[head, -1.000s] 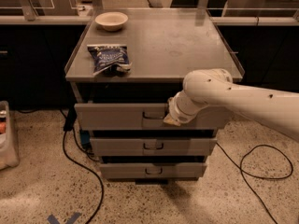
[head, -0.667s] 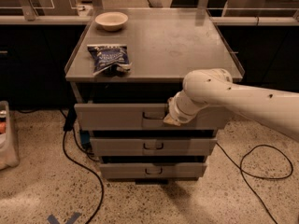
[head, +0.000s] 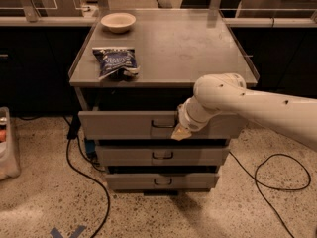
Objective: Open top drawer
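Scene: grey metal cabinet (head: 198, 48) with three stacked drawers, seen from the front and above, on a speckled floor (head: 39, 202).
Top drawer (head: 124, 124): uppermost of the three, right under the cabinet's flat top, with the widest front panel. A dark gap shows between its upper edge and the top. How far it is pulled out, cannot tell.
Handle (head: 162, 124): small dark wire loop at the centre of the top drawer front, in plain sight.
Gripper (head: 179, 133): pale tip against the top drawer front, just right of the handle, at the panel's lower edge and angled down to the left.
Gripper state: spread; cannot tell whether it is gripping the handle. It looks beside the handle rather than around it.
Arm (head: 257, 108): thick white arm coming in from the right edge. Its round joint is in front of the cabinet's front right corner and hides the right part of the top drawer front.
Middle drawer (head: 124, 155): below the top drawer, narrower, with a like handle.
Bottom drawer (head: 129, 181): lowest and narrowest.
Bowl (head: 118, 22): pale, upright, at the back left of the cabinet top.
Snack bag (head: 116, 62): dark blue, crumpled, lying flat near the front left edge, well apart from the bowl.
Cables: one black cable (head: 84, 177) runs down the cabinet's left side onto the floor, and another loops on the floor at right (head: 277, 175).
Bin (head: 7, 148): pale container at the left edge, on the floor.
Tape mark (head: 64, 231): blue cross on the floor, bottom left.
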